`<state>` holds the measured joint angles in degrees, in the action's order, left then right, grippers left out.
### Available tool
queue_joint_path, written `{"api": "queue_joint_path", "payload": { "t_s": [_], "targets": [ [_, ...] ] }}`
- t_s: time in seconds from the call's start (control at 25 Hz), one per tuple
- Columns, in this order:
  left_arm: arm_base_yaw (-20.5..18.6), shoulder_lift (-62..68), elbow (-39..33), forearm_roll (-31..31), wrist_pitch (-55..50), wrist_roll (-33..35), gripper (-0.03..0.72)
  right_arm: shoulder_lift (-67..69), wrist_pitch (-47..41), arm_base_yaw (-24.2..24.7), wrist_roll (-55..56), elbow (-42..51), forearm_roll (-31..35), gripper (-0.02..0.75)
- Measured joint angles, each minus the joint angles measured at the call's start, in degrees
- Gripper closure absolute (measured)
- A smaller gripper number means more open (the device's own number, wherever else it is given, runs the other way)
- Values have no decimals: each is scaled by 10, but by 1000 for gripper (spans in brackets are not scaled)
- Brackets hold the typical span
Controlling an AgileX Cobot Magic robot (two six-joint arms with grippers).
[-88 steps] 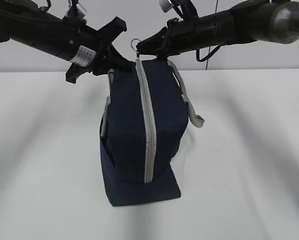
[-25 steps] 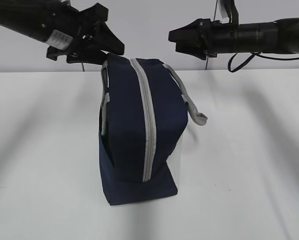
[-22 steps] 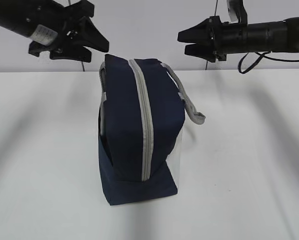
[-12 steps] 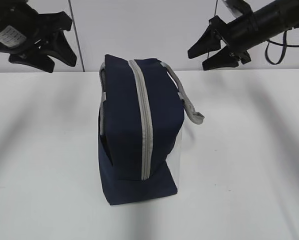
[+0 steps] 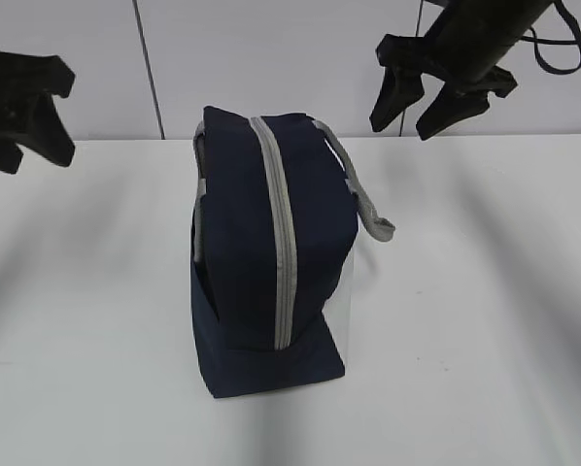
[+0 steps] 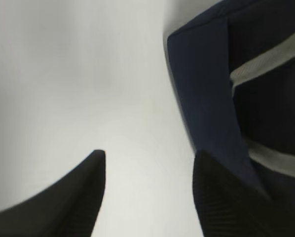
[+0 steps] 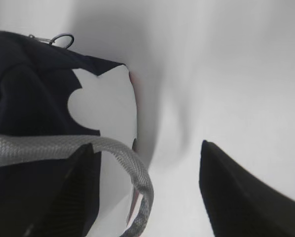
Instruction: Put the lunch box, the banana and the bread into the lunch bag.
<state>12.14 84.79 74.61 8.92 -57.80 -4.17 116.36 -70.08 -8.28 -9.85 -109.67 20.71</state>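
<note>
Fabric lunch bag (image 5: 271, 252), soft and zipped, stands below both empty, spread grippers (image 5: 23, 112) (image 5: 428, 102); grab its strap (image 5: 363, 199).

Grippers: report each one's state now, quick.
Left gripper: open, holding nothing, beside the lunch bag.
Right gripper: open, holding nothing, above and clear of the bag's grey strap handle.

The lunch bag (image 5: 242, 243) is showing dark blue, with a grey zipper (image 5: 283, 243) stripe and grey straps (image 5: 363, 199). Its side panel (image 7: 110, 106) is looking white. The table (image 5: 485, 320) is looking white, and both grippers are looking black.
</note>
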Motion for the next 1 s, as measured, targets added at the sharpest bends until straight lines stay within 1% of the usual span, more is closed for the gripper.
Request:
{"api": "queue_joint_path", "payload": {
  "t_s": [0.16, 0.32, 0.56, 0.8, 1.0],
  "targets": [
    [0, -64, -62, -16, -7, 0, 288, -58, -1, -38, 18, 47, -55, 247],
    [0, -138, -113, -24, -9, 0, 288, -131, -2, -59, 23, 123, -77, 247],
    [0, -251, -177, -42, -14, 0, 288, -267, 6, -62, 26, 269, -97, 247],
    [0, -364, -242, -49, -56, 0, 289, -427, 56, -62, 26, 438, -114, 247],
    [1, -469, -295, -50, -89, -2, 290, -567, 89, -62, 26, 558, -120, 247]
  ]
}}
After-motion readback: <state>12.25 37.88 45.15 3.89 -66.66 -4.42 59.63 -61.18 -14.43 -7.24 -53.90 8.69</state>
